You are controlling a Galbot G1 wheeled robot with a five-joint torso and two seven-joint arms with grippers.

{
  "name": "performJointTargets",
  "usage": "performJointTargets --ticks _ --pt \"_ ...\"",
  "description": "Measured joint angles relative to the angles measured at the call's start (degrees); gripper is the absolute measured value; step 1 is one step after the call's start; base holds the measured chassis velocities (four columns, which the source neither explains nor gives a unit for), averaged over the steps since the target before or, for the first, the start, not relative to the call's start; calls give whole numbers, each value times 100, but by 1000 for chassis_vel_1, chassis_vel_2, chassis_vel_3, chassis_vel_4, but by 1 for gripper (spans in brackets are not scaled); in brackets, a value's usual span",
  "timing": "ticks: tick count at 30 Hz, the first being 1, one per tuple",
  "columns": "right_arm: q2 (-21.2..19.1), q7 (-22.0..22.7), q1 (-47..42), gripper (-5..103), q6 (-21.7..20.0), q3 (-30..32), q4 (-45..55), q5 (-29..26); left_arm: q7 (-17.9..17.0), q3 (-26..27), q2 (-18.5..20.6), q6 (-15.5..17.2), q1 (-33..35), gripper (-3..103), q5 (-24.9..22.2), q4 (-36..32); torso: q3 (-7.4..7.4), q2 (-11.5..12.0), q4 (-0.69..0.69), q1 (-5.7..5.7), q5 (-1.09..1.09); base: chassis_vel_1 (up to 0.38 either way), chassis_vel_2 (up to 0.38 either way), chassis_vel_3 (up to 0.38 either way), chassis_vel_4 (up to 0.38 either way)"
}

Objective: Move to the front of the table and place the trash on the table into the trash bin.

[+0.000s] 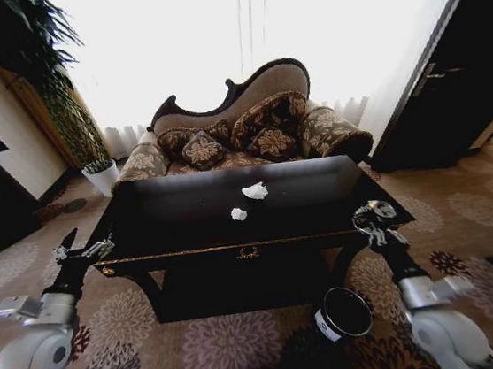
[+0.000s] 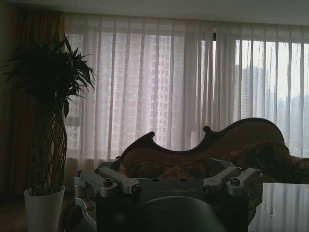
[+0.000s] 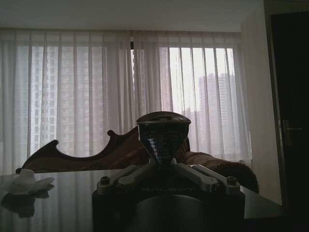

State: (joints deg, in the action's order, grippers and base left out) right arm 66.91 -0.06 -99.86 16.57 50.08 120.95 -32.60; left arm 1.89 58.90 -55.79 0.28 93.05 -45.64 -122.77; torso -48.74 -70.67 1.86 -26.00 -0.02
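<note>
The glossy black table (image 1: 178,212) stands in front of me, with two crumpled white paper wads of trash (image 1: 254,191) (image 1: 238,213) near its middle. One wad (image 3: 26,183) also lies on the tabletop in the right wrist view. My right gripper (image 1: 376,220) hovers at the table's front right corner, shut on a small dark shiny rounded object (image 3: 162,126). My left gripper (image 1: 81,251) is open and holds nothing at the front left corner. The trash bin (image 1: 344,313), round and dark with a pale rim, stands on the carpet below the right gripper.
An ornate sofa (image 1: 249,131) with cushions stands right behind the table. A tall plant in a white pot (image 1: 101,176) is at the back left, and a dark door (image 1: 451,99) at the right. Patterned carpet surrounds the table.
</note>
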Motion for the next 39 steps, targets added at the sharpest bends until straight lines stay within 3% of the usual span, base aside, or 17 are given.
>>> performJointTargets --ticks 4,13,20,28,39 --pt "280 -22 -143 0 573 98 -463 475 0 0 0 0 0 100 0 0 -1 1 0 -1 1 0 0 0 0" --pt "609 -69 -137 0 1245 -197 -1400 1114 0 0 0 0 0 100 0 0 0 1 0 -1 1 0 0 0 0" --pt "675 -72 118 0 1468 -592 -2141 1409 0 0 0 0 0 100 0 0 -1 1 -1 -1 0 0 0 0 0" --pt "675 -75 665 0 1816 -1163 -3697 1810 0 0 0 0 0 100 0 0 -1 1 0 -1 0 0 0 0 0" --pt "495 -21 1596 0 1938 -1775 -5548 2017 0 0 0 1 1 100 0 0 -1 1 -1 -1 1 0 0 0 0"
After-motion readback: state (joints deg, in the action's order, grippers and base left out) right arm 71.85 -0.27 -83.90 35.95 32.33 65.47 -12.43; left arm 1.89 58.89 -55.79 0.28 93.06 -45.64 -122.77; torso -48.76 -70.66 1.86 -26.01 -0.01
